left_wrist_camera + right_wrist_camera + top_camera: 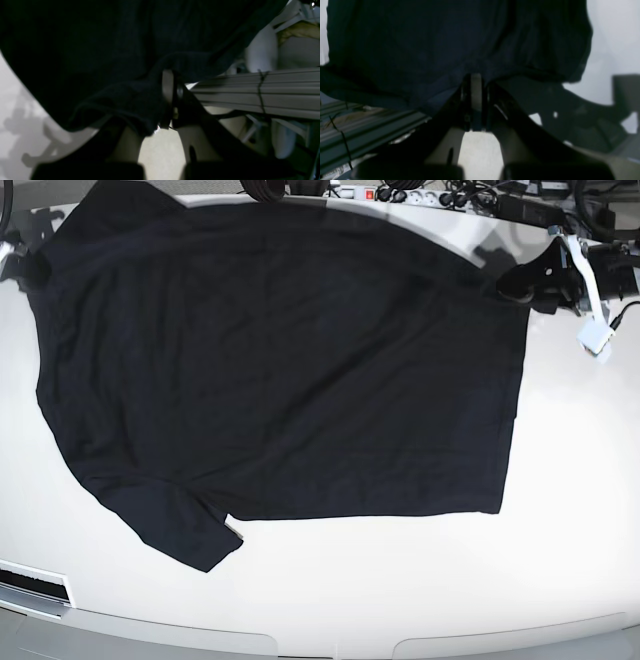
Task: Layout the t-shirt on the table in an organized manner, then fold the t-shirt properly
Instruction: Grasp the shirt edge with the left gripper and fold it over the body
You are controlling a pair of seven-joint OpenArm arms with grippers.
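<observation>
between both grippers' jaws, t-shirt (280, 360)

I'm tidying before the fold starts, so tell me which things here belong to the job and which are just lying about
Part of the job:
- t-shirt, spread out
- table
- left end effector, shut on the shirt's edge
- right end effector, shut on the shirt's edge

Just lying about:
- power strip at the far edge
- cables beside it
</observation>
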